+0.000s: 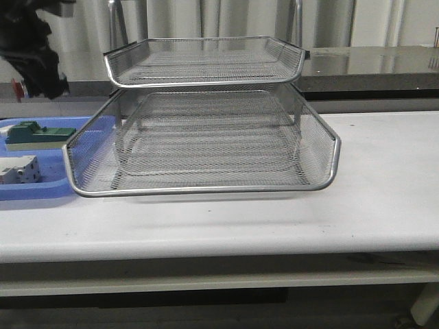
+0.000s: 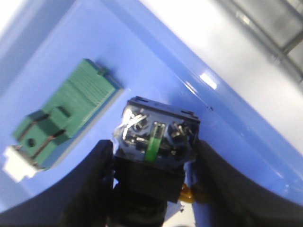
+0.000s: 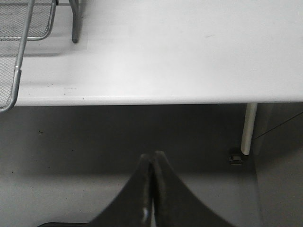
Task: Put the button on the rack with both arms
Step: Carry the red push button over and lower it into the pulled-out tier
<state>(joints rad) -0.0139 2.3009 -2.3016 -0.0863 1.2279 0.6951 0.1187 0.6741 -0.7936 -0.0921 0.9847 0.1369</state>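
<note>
In the left wrist view my left gripper (image 2: 154,147) is shut on the button (image 2: 158,135). Its black body sits between the two fingers, its grey end with a green part points away, and a yellow part shows at the side. The red cap is hidden. The button hangs over the blue tray (image 2: 142,47). In the front view the left arm (image 1: 31,48) is a dark blur at the upper left. The silver wire-mesh rack (image 1: 206,137) stands mid-table. My right gripper (image 3: 152,158) is shut and empty, in front of and above the table's edge (image 3: 156,100).
The blue tray (image 1: 48,186) lies left of the rack. It holds a green-and-beige block (image 1: 38,133), also in the left wrist view (image 2: 66,116), and a white block (image 1: 19,169). A rack corner (image 3: 14,71) and leg (image 3: 74,23) show in the right wrist view.
</note>
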